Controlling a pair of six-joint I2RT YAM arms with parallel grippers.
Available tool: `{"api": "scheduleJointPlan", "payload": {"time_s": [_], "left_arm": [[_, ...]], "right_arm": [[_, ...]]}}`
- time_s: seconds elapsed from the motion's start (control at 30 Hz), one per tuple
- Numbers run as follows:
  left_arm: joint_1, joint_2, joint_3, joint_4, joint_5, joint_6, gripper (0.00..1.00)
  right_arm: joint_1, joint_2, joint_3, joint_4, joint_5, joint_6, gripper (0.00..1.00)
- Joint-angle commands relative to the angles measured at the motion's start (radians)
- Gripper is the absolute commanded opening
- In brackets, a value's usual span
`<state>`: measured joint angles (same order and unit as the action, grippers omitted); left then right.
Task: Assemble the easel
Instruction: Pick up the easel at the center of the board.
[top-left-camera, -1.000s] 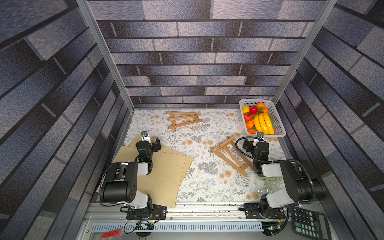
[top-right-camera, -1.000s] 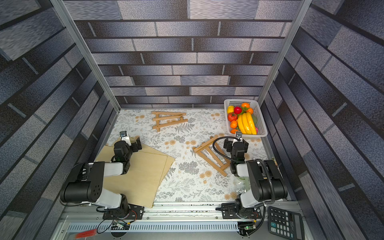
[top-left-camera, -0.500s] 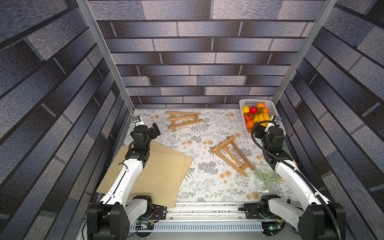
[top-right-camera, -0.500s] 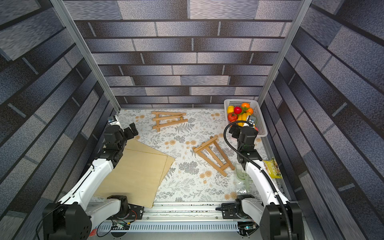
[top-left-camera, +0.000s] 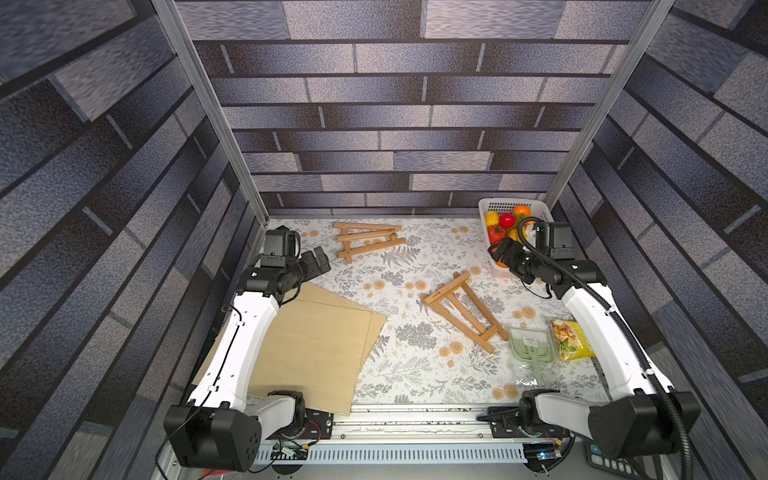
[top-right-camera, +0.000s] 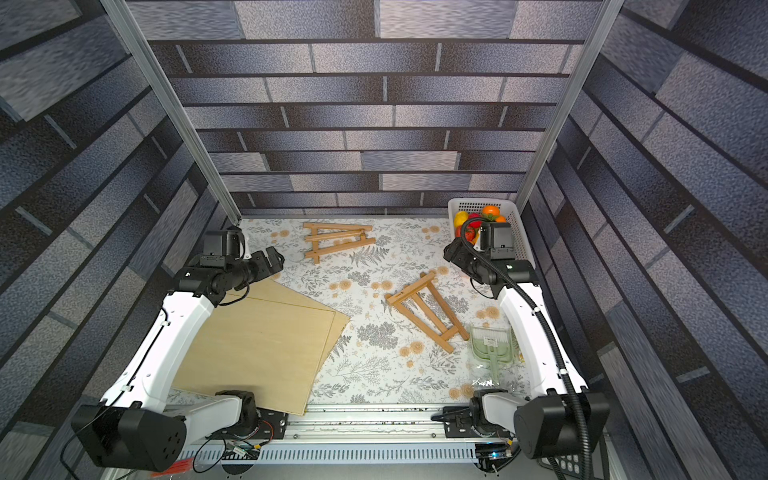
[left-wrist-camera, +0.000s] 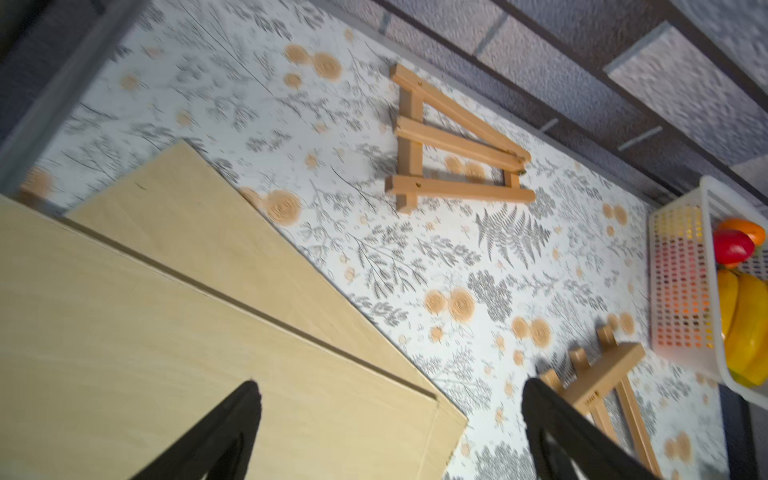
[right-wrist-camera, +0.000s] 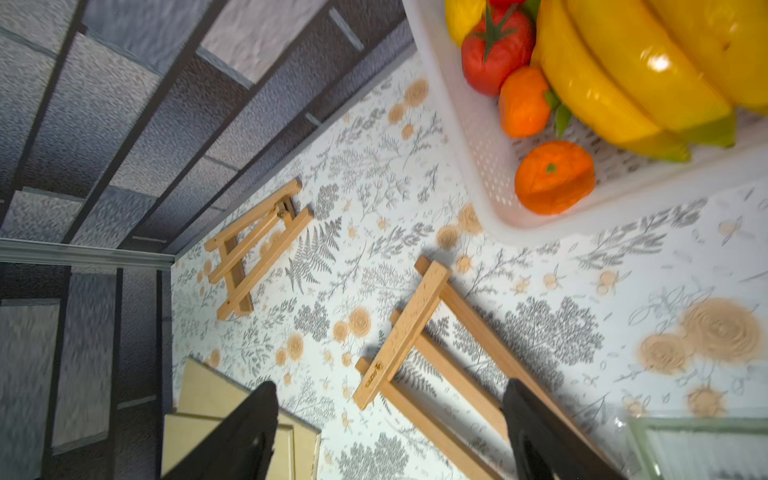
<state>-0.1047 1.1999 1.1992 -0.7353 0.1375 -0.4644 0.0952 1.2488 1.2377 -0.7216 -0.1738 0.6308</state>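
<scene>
Table (top-left-camera: 415, 374) under a floral cloth, inside grey brick-print walls.

Task pieces, both flat on the cloth and well apart:
- Folded light-wood easel frame (top-left-camera: 368, 241) at the back, near the rear wall, lying roughly parallel to it.
- Second light-wood easel frame (top-left-camera: 465, 316) right of centre, lying on a diagonal. Its crossbar end points back-left and its leg ends sit just beside a clear-wrapped pale green dustpan set (top-left-camera: 532, 345).

The left jaws are spread wide with nothing between them. They hang over the back-left part of the table, near the folded frame's foot end but clear of it.

The right jaws are also parted and empty. They hang between the white perforated plastic basket of toy fruit (top-right-camera: 515, 224) and the second frame's crossbar end, touching neither.

Surroundings:
- Two thin pale plywood sheets (top-left-camera: 316, 345), stacked askew, fill the front-left. The left arm reaches across them.
- The right arm hides the basket's near half in both top views.
- A yellow snack packet (top-left-camera: 569, 338) lies beside the dustpan set, at the right edge.
</scene>
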Motion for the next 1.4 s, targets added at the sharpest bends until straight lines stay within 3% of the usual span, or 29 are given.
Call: {"api": "scheduleJointPlan", "payload": {"time_s": [0.0,0.23,0.43,0.53,0.77,0.9,1.1,1.37], "left_arm": [[-0.111,0.016,0.028,-0.125,0.125,-0.033,1.0],[-0.352,0.132,0.011,0.013,0.116,-0.065,1.0],[-0.429,0.316,0.131,0.044,0.094,-0.044,1.0],[-0.431,0.409,0.226,0.02,0.078,-0.008,1.0],[-0.361,0.624,0.534,-0.173,-0.094,0.161,1.0],[-0.311,0.757,0.69,-0.208,-0.198,0.344,1.0],[-0.297,0.889,0.758,-0.103,-0.204,0.679,1.0],[-0.265,1.102,0.946,-0.091,-0.193,0.741,1.0]], "right_arm": [[-0.002,0.002,0.019,-0.247,-0.114,0.103,0.83],[-0.002,-0.095,-0.061,-0.473,-0.06,0.03,0.84],[-0.001,-0.152,-0.214,-0.39,-0.207,0.068,0.83],[-0.001,-0.167,-0.235,-0.365,-0.224,0.083,0.84],[-0.001,-0.144,-0.301,-0.268,-0.315,0.11,0.84],[0.006,-0.113,-0.298,-0.192,-0.36,0.155,0.84],[0.018,-0.042,-0.209,-0.239,-0.373,0.112,0.84],[0.026,0.046,-0.14,-0.26,-0.4,0.077,0.84]]}}
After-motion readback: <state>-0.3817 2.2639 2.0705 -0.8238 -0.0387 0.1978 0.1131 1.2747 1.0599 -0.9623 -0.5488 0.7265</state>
